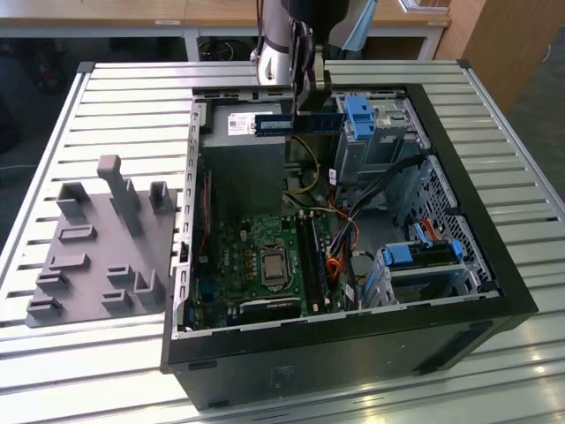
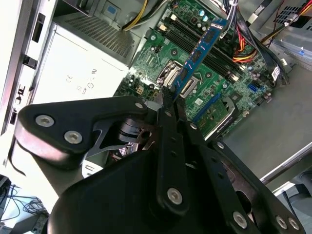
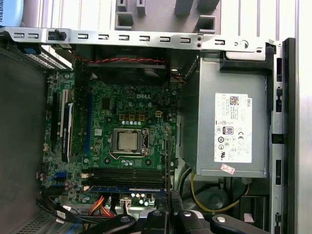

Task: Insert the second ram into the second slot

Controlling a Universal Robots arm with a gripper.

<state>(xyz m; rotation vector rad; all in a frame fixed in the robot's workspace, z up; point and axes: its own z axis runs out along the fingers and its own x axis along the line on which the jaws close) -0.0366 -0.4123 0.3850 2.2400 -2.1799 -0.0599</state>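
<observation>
My pincer (image 2: 170,95) clenched on ram (image 2: 202,46), held over case (image 1: 335,353) | my judgement: light, stiff, thin, fragile board | grip belongs on bare edges, off chips and contacts.

An open computer case (image 1: 353,349) lies on its side on a slatted metal table (image 1: 124,97). Inside it, a green motherboard (image 1: 252,247) carries a square processor (image 1: 272,263). A grey power supply (image 1: 238,159) with a white label sits just beside the board. One blue drive caddy (image 1: 360,115) stands at the far end and another (image 1: 422,254) is nearer, with orange cables (image 1: 335,265) between it and the board. Just beside the case, on the exterior view's left, rests a grey holder (image 1: 97,256), perhaps moulded plastic, with upright pegs.
</observation>
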